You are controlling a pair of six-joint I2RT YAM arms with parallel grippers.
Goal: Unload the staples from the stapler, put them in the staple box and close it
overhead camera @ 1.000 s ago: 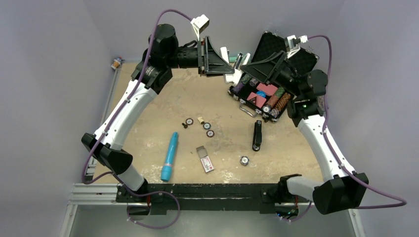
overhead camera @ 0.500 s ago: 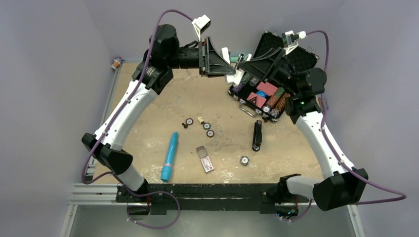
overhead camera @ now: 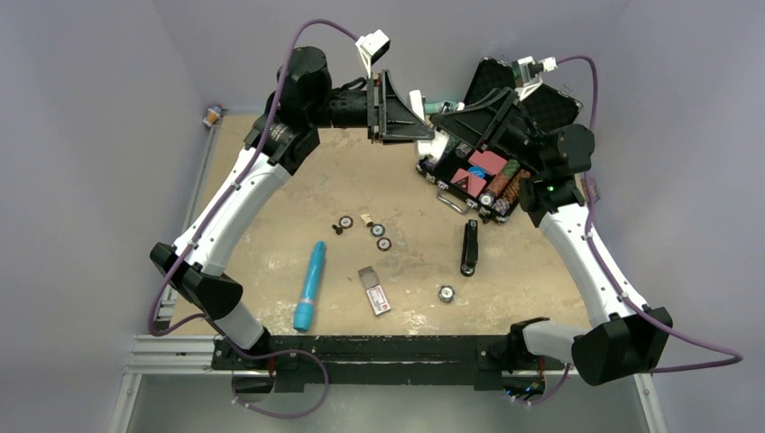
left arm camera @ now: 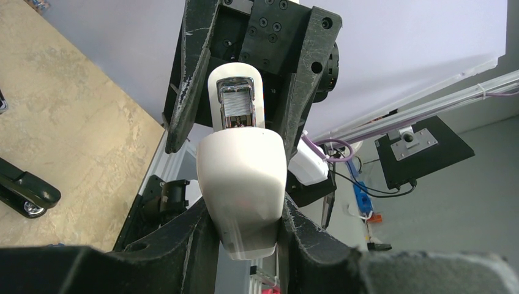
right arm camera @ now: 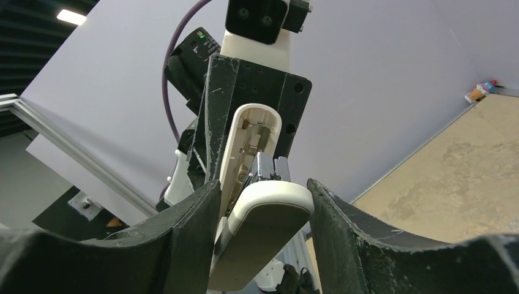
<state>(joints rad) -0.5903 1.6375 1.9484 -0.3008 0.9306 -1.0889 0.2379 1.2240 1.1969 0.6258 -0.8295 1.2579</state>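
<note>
White stapler [left arm camera: 242,171] held aloft between both arms.
Left gripper [left arm camera: 245,236] jaws pinch one end, right gripper [right arm camera: 263,211] jaws are closing on the other; stapler hinged open, metal staple channel [left arm camera: 236,107] exposed.

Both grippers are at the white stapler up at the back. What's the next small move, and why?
Probably hold the left gripper firm and let the right gripper close, then swing its half a little farther out. Only the left is shut on the white stapler, which looks hinged partly open with its metal magazine exposed. No staples are visibly out.
</note>
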